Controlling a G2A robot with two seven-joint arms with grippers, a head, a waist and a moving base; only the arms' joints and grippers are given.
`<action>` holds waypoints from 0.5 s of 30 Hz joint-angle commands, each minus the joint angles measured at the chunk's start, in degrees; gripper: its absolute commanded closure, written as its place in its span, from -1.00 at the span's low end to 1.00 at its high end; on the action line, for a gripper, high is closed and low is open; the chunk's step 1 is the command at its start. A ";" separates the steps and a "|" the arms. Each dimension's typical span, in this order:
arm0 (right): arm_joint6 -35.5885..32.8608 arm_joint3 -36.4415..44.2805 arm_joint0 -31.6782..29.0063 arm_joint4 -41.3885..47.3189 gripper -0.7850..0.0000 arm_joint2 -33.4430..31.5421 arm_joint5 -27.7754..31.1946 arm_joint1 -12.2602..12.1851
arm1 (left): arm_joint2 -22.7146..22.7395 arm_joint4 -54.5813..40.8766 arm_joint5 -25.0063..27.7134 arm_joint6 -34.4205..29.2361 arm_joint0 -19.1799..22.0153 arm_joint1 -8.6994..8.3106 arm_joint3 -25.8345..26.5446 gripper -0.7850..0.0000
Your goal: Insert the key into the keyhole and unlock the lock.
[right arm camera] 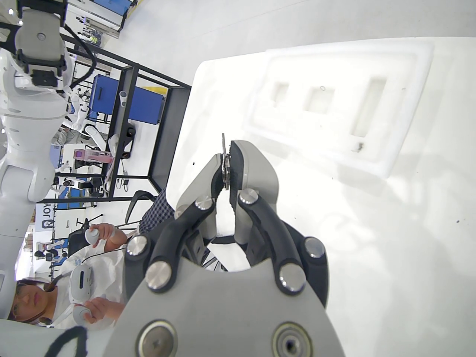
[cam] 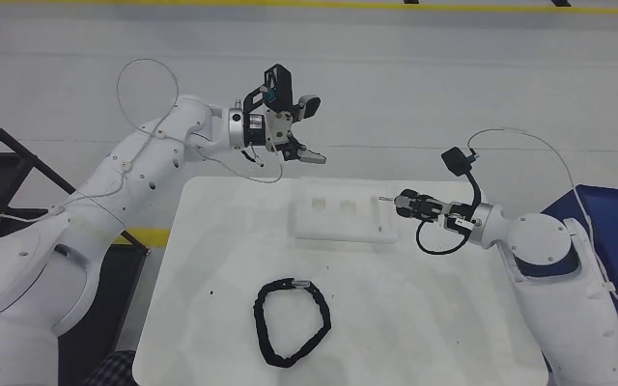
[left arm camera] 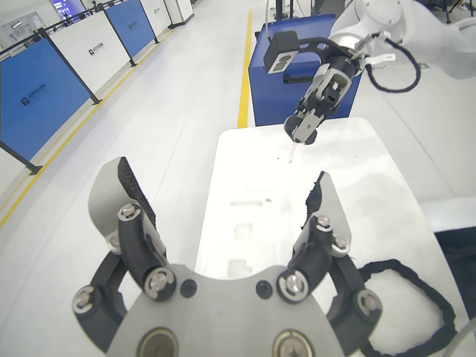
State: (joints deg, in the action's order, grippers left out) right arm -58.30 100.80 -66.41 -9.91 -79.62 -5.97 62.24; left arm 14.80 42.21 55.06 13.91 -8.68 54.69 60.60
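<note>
A black chain lock [cam: 292, 321] lies in a loop on the white table [cam: 212, 289], its metal lock end [cam: 301, 286] on the far side of the loop. My right gripper [cam: 399, 200] hovers over the table's right part, beside the foam tray, shut on a small metal key [right arm camera: 224, 150] whose blade [left arm camera: 292, 152] sticks out past the fingertips. My left gripper [left arm camera: 223, 183] is open and holds nothing; it hangs beyond the table's far edge, well away from the chain lock [left arm camera: 416, 299].
A white foam tray [cam: 343, 217] with three shallow cut-outs sits at the table's far middle, between the two grippers. A blue cabinet [left arm camera: 297, 72] stands behind the right arm. A black frame [cam: 29, 169] stands left of the table.
</note>
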 commanded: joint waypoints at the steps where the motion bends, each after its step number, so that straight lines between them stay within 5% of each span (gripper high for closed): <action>1: 0.00 0.00 0.00 0.00 1.00 0.00 0.00 0.00 | 0.69 3.87 -0.04 -0.30 -1.74 -1.02 1.04 -1.00; 15: 0.00 0.00 0.00 0.00 1.00 0.00 0.00 0.00 | 1.71 17.44 2.94 9.15 -18.66 -5.74 7.70 -1.00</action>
State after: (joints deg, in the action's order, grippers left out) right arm -58.30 100.80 -66.41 -9.91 -79.62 -5.97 62.24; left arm 16.90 58.64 58.00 22.71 -26.24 49.08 67.78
